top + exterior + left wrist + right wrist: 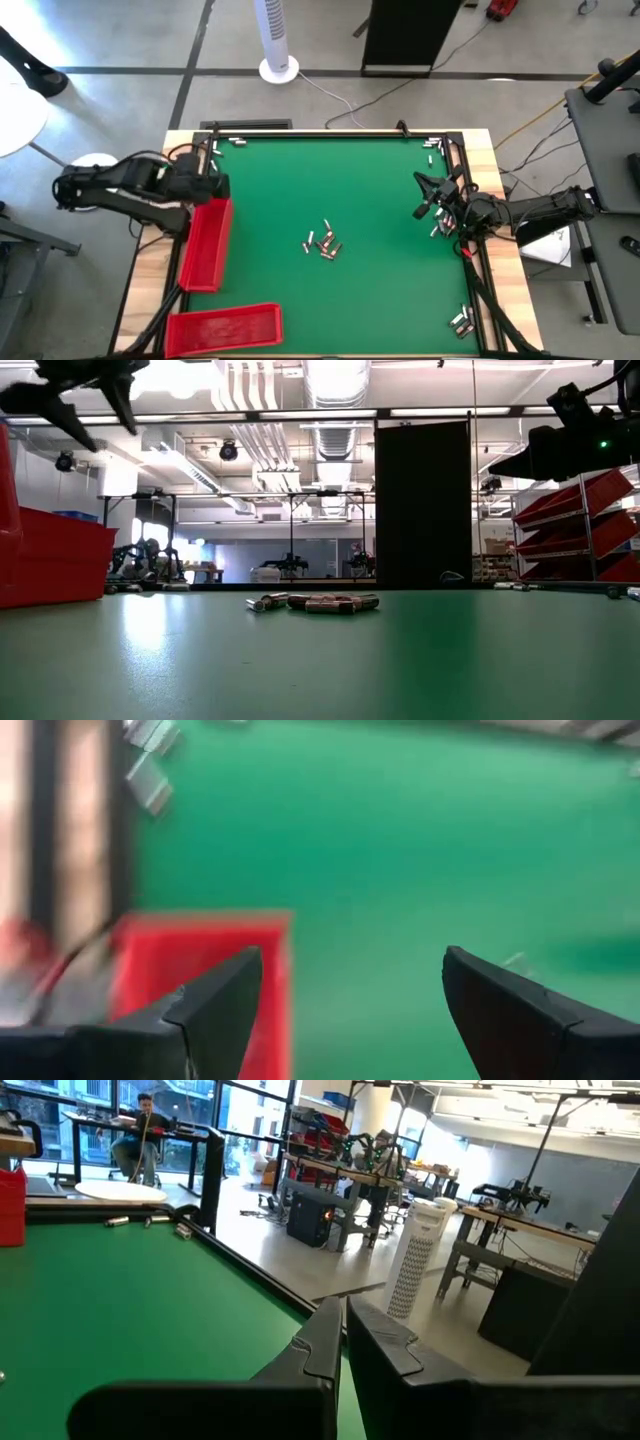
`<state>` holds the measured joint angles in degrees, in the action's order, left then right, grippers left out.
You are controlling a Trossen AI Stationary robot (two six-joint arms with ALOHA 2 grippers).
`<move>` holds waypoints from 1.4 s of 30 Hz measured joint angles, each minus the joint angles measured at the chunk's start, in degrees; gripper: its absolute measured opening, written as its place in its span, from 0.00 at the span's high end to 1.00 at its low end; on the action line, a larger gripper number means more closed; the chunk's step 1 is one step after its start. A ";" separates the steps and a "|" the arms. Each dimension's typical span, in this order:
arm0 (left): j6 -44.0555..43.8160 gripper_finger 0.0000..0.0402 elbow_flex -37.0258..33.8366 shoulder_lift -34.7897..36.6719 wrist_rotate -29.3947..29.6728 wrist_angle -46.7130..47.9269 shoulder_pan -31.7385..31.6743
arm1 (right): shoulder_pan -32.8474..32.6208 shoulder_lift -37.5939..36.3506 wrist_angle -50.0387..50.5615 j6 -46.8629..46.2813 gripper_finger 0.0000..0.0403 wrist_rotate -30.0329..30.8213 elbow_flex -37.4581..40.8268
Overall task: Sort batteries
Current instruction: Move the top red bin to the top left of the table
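A small heap of silvery and reddish batteries (322, 243) lies on the green mat at the table's middle, seen also in the low view (312, 602). My left gripper (218, 186) hangs open over the far end of a long red tray (205, 245). Its fingers stand wide apart with nothing between them (350, 1005), high above the mat (95, 412). My right gripper (424, 197) waits shut and level by the table's right edge, holding nothing (342, 1342).
A second red tray (225, 328) lies at the near left corner. Loose batteries lie along the right rim (460, 322), under the right arm (437, 228) and at the far corners (237, 141) (432, 145). A black frame (330, 131) borders the mat.
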<state>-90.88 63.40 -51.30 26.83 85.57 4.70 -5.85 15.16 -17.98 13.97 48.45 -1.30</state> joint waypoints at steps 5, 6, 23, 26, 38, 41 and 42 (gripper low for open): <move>-2.03 0.29 1.46 -7.03 -11.66 2.82 -2.21 | 0.00 0.00 0.02 0.05 0.97 0.00 0.00; -1.43 0.29 1.39 -8.27 -11.53 1.68 -2.14 | -0.02 0.00 0.04 0.07 0.97 0.02 0.00; 14.05 0.29 -13.82 -10.18 -13.57 3.04 -1.96 | 0.00 0.00 0.11 0.01 0.97 -0.42 0.00; 11.28 0.29 -17.17 -6.30 -15.46 -1.00 -1.85 | 0.00 0.00 0.11 0.07 0.97 -0.42 0.00; 6.98 0.29 -7.97 -9.10 -12.72 -3.90 -1.13 | -0.02 0.00 0.11 0.08 0.97 -0.42 0.02; 6.06 0.29 -8.10 -11.65 -13.26 -3.87 -1.15 | 0.00 0.00 0.11 0.03 0.97 -0.42 0.02; 6.02 0.29 -8.40 -12.58 -13.44 -3.99 -1.15 | 0.00 0.00 0.11 0.09 0.97 -0.42 0.00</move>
<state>-84.86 55.00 -63.88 13.39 81.58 3.55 -5.85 15.16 -17.87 14.06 48.03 -1.30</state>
